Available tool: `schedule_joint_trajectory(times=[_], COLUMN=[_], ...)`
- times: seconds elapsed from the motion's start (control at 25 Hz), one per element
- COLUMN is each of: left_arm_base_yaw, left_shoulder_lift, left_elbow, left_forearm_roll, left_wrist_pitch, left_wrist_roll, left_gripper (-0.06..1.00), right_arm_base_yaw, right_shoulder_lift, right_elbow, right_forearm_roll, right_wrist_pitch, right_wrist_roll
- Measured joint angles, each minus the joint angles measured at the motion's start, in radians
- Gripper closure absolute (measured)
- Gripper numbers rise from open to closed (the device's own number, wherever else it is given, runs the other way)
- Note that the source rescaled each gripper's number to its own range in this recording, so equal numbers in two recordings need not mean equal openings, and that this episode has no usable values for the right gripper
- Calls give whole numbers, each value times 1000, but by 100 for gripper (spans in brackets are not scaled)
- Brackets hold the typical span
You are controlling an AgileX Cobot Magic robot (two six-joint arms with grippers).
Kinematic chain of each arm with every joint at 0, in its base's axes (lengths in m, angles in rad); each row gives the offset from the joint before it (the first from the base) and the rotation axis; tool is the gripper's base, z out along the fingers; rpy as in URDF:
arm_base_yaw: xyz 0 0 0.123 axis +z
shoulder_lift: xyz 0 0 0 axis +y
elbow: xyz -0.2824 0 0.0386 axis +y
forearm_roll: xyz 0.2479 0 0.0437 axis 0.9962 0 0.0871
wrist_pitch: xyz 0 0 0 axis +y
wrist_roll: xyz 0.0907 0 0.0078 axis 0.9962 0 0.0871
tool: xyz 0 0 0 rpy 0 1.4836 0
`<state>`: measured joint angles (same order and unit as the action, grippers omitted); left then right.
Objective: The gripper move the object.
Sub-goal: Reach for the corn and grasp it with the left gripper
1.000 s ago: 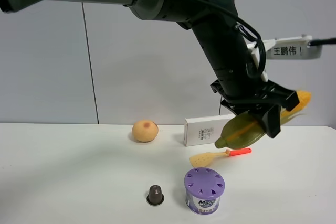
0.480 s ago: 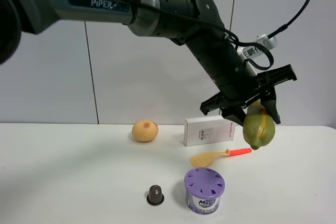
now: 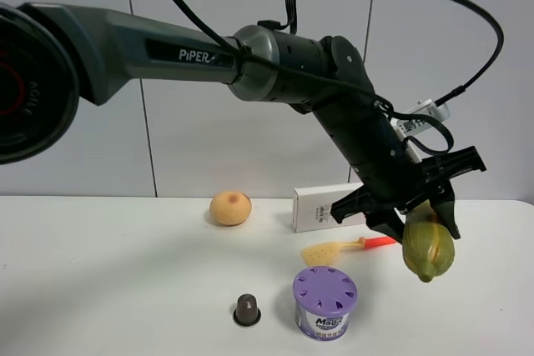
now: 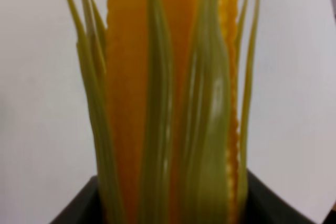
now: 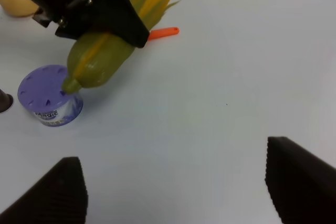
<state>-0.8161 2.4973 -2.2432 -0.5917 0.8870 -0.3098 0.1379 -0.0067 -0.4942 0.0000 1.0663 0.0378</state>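
Note:
My left gripper (image 3: pixel 420 203), a black claw on the thick dark arm that reaches across from the left, is shut on the corn cob (image 3: pixel 429 248). It holds the cob in the air above the table's right side, green base end pointing down toward the front. In the left wrist view the green husk and yellow kernels (image 4: pixel 173 98) fill the frame between the black fingers (image 4: pixel 79 211). The right wrist view shows the cob (image 5: pixel 105 56) under the left gripper (image 5: pixel 94 9), hanging over the table. My right gripper (image 5: pixel 178 192) is open and empty.
On the white table are a round peach-orange fruit (image 3: pixel 230 208), a white box (image 3: pixel 321 206) at the back, a yellow spatula with a red handle (image 3: pixel 334 249), a purple-lidded can (image 3: pixel 324 302) and a small dark capsule (image 3: pixel 246 309). The can (image 5: pixel 50 95) sits on the table to the left of the raised cob.
The left arm has lowered and turned the corn cob, from lying crosswise near the white box to end-on, lower and farther right. The table objects have not moved.

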Motion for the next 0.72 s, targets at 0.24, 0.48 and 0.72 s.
schedule_joint_trajectory(times=[0.24,0.48,0.72], left_arm_base_yaw=[0,-8,-57], left_shoulder_lift=[33,34,37], left_elbow=[0,0,0], left_forearm_roll=[68,182,222], left_wrist_pitch=[-18,-20,-14], left_wrist_roll=[-1,-1,-5], left_gripper=[94,94,94], right_arm_base_yaw=[0,0,0], right_shoulder_lift=[0,0,0], right_elbow=[0,0,0], right_forearm_roll=[0,0,0], right_wrist_pitch=[0,0,0], right_wrist_roll=[0,0,0])
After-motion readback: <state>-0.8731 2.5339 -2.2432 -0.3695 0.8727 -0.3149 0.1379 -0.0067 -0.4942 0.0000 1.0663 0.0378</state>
